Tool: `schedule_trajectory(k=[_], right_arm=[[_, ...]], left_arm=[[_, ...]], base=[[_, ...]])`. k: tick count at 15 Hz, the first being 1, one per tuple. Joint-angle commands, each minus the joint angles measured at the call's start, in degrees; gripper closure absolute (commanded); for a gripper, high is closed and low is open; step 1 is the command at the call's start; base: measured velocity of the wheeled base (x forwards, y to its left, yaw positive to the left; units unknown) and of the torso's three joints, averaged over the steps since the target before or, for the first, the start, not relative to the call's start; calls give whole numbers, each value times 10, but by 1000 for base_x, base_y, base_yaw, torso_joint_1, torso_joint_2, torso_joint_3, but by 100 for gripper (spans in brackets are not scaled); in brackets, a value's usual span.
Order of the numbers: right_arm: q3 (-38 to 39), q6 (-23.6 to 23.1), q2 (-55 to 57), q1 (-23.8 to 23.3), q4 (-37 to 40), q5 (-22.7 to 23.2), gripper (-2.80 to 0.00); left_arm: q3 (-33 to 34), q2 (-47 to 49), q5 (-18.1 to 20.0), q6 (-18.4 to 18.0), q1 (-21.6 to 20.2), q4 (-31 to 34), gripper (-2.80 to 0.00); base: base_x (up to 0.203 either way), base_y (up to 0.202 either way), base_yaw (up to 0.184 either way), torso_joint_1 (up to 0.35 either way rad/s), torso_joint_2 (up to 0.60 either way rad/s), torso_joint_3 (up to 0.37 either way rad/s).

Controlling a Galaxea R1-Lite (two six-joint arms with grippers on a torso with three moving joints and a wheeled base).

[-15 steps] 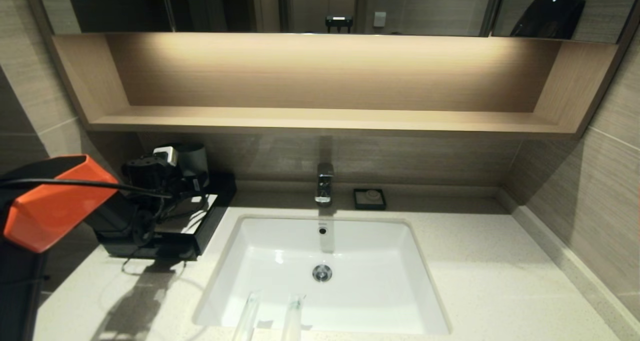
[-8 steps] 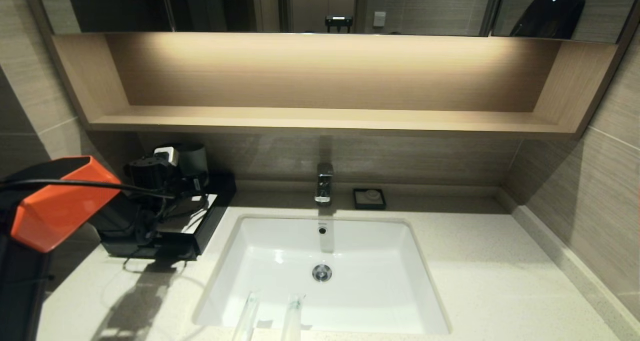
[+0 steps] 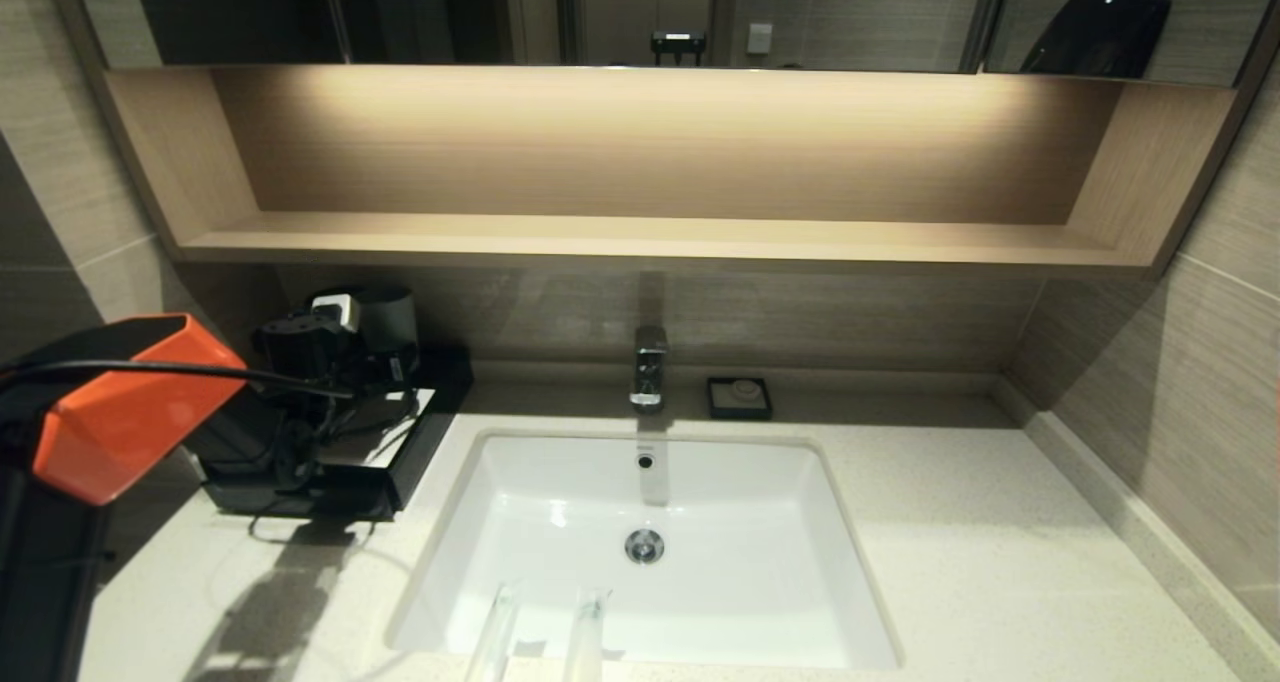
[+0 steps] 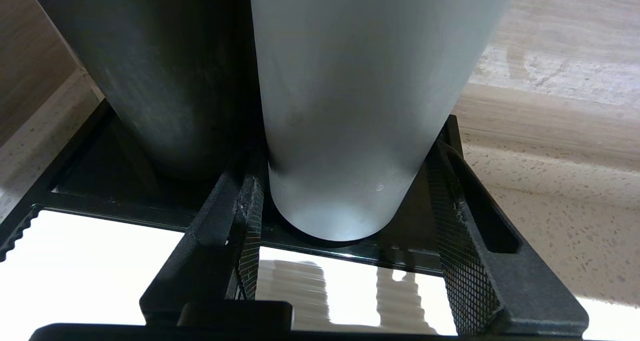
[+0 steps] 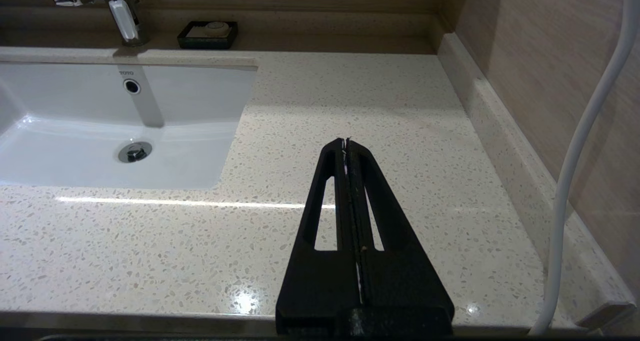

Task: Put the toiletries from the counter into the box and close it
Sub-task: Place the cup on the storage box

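Note:
Two long slim packets lie side by side at the sink's near edge, one clear [image 3: 495,630] and one with a green mark [image 3: 586,627]. The black box [image 3: 415,462] with a white top panel [image 3: 385,440] stands at the back left of the counter [image 3: 980,562]. My left gripper [image 3: 375,367] is over the box top. In the left wrist view it [image 4: 350,146] is open, its fingers [image 4: 250,216] straddling the base of a light grey cup [image 4: 350,81] that stands on the box. My right gripper [image 5: 346,143] is shut and empty above the counter, right of the sink.
A dark cup [image 4: 150,71] stands beside the grey one. The white sunken sink [image 3: 650,522] has a faucet [image 3: 648,367] behind it. A small black soap dish [image 3: 739,398] is at the back. A wooden shelf [image 3: 650,237] hangs above. A wall runs along the right [image 5: 525,81].
My left arm has edged slightly to the right and forward towards the cups. The packets and the box have not moved.

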State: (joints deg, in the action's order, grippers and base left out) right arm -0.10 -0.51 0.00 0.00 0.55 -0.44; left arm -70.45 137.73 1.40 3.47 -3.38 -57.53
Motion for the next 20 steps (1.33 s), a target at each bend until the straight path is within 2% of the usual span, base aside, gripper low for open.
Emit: schedule_trajectory(k=[1, 13, 14, 20], right_arm=[[0, 0, 0, 0, 0, 0, 0], [0, 0, -1, 0, 0, 0, 0], [0, 0, -1, 0, 0, 1, 0], [0, 0, -1, 0, 0, 0, 0]], left_arm=[[0, 6, 0, 0, 0, -6, 0], [9, 8, -1, -2, 0, -11, 0], [11, 7, -3, -2, -1, -13, -280], [29, 7, -3, -14, -1, -39, -280]], base=[[0, 0, 0, 0, 0, 0], [0, 0, 0, 0, 0, 0], [0, 0, 0, 0, 0, 0], [0, 0, 0, 0, 0, 0]])
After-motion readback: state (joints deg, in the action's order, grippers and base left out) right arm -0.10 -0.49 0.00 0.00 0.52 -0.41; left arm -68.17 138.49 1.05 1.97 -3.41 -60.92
